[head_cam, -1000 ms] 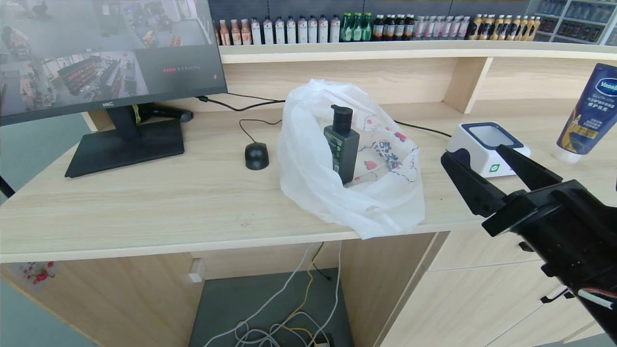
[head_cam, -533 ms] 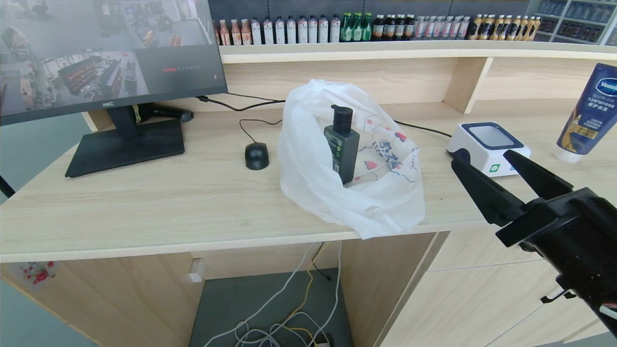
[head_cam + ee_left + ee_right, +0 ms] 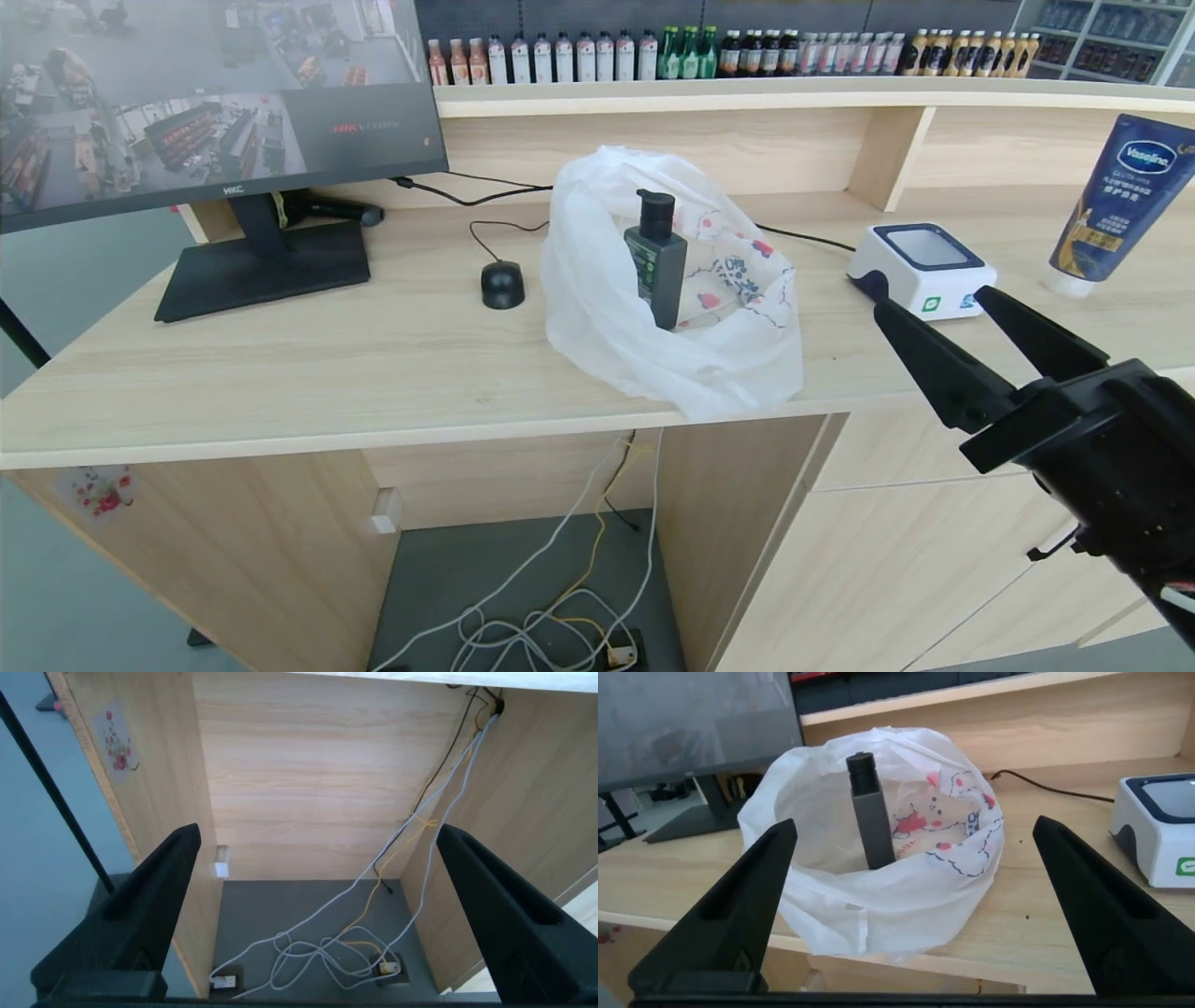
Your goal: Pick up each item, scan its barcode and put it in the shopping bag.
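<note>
2 items matter to us here: a dark pump bottle (image 3: 656, 266) standing upright inside the white shopping bag (image 3: 597, 317), and a blue tube (image 3: 1111, 201) standing on its cap near the far right end of the counter (image 3: 373, 373), well apart from the bag. The bag sits midway along the counter's front edge, with its lowest fold reaching that edge. Its mouth is slumped open towards us, which we judge lets an item drop in without anyone lifting the plastic. The scanner (image 3: 920, 259) lies between bag and tube with its window facing up, so we expect a barcode can be passed over it on the way from 1 to the other. Our right gripper (image 3: 929, 299) hangs just off the front edge before the scanner. Its 2 fingers are spread wide, hold nothing and point towards the back of the counter. We take the bottle as dealt with and the tube as the 1 item yet to fetch, and the wide spread should suit its broad body. Our left gripper (image 3: 318, 840) sits low, facing the recess under the counter where loose cables (image 3: 346, 943) lie. It is likewise spread and empty, parked clear of the work as we judge it. A monitor (image 3: 215, 93) stands at the far left corner, with a mouse (image 3: 502, 285) between it and the bag.
</note>
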